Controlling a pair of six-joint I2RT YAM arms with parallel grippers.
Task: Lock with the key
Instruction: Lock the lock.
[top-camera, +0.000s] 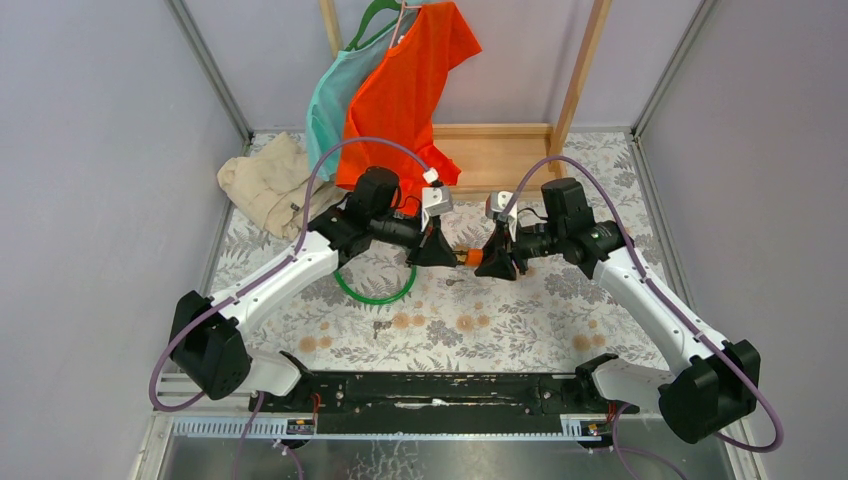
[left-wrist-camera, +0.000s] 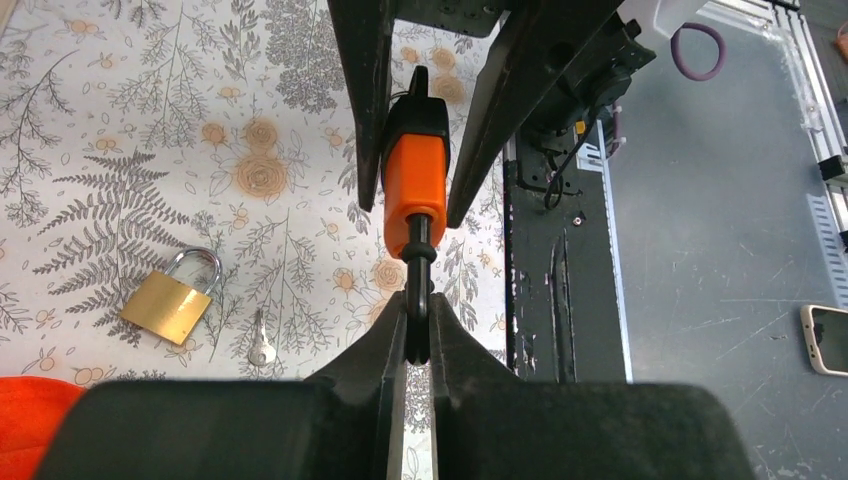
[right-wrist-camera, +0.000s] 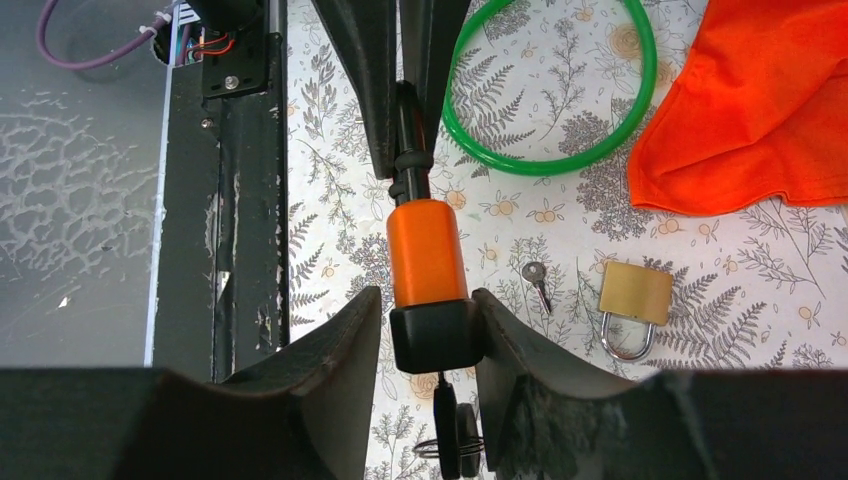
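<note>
Hanging in mid-air between the two arms, an orange padlock with its key (left-wrist-camera: 413, 175) in it sits above the desk (left-wrist-camera: 100, 150), well apart from the brass padlock (left-wrist-camera: 170, 305), which lies flat on the patterned cloth with a small bare key (left-wrist-camera: 260, 345) just beside it. The left pincer (left-wrist-camera: 418, 322) is nearly closed, pinching the thin black shackle at one end of the orange padlock. The right pincer (right-wrist-camera: 428, 312) straddles the black block at the other end, past the orange body, with its jaws at a middling width; they look close against the block, but I cannot tell whether they truly clamp it or only flank it. This looks like the right pincer working at the key end while the left holds the shackle, with the locking itself not yet begun. The next move probably calls for the right pincer to close on the key end and the left to keep hold of the shackle. The key, already in the orange padlock, can then be turned there. A green ring (right-wrist-camera: 550, 100) lies farther off on the desk.
</note>
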